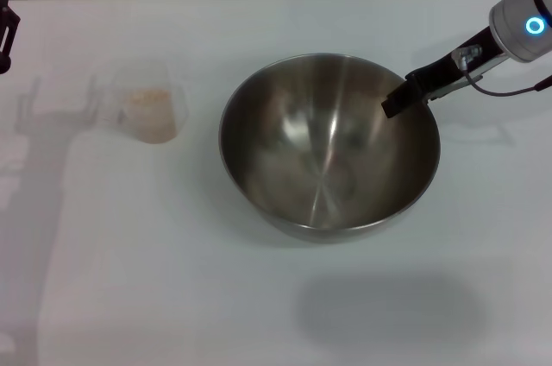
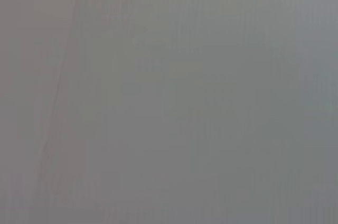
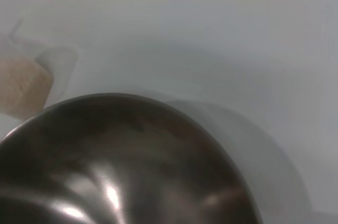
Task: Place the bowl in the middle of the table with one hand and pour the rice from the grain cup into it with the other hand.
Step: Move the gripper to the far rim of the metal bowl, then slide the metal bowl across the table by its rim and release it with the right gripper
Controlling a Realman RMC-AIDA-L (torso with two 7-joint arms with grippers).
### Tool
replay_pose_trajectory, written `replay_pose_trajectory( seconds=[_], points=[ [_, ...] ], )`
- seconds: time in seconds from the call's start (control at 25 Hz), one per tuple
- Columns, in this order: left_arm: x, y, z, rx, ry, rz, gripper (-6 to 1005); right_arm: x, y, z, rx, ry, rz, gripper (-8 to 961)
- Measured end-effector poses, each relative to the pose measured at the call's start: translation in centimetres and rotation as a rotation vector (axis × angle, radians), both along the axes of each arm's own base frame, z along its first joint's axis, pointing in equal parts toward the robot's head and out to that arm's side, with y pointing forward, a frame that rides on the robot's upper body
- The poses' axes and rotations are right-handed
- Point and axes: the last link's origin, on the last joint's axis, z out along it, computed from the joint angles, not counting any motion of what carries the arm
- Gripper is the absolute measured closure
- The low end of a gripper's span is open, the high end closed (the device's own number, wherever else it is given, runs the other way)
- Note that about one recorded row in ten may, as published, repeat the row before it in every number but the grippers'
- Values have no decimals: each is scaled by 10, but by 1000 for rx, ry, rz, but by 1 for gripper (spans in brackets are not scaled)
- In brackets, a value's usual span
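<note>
- Closing on the far right rim of the large shiny stainless-steel bowl (image 1: 328, 146), right gripper (image 1: 405, 97) fingers not yet clamped over the edge, mid-table (image 1: 259, 297).
- Needed steady hold, gentle release.
- Left the small clear grain cup (image 1: 148, 107) with beige rice (image 1: 147, 100) near the bowl's left.
- Parked the left gripper (image 1: 5, 28) at the far-left edge; fingers open.

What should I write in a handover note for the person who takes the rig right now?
Right gripper: at the bowl's right rim, one finger inside; closing, not yet clamped on the rim.
Left gripper: parked at the far left table edge, holding nothing visible.
Bowl: empty, near the table's middle.
Grain cup: upright to the bowl's left, apart from it, rice inside.
Done: right gripper brought to the bowl.
Left: place the bowl, pick up the cup, pour the rice.
</note>
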Motion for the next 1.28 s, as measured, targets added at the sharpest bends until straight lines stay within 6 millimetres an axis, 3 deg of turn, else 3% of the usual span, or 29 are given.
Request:
replay_pose_trajectory(
  seconds=[0.12, 0.64, 1.28],
  points=[
    [0, 0, 0, 0, 0, 0, 161, 2, 0, -2, -4, -2, -2, 366],
    [2, 2, -1, -3, 2, -9, 161, 7, -2, -7, -5, 6, 11, 944],
    [4, 2, -1, -2, -5, -12, 162, -8, 6, 6, 59, 103, 65, 932]
  ],
)
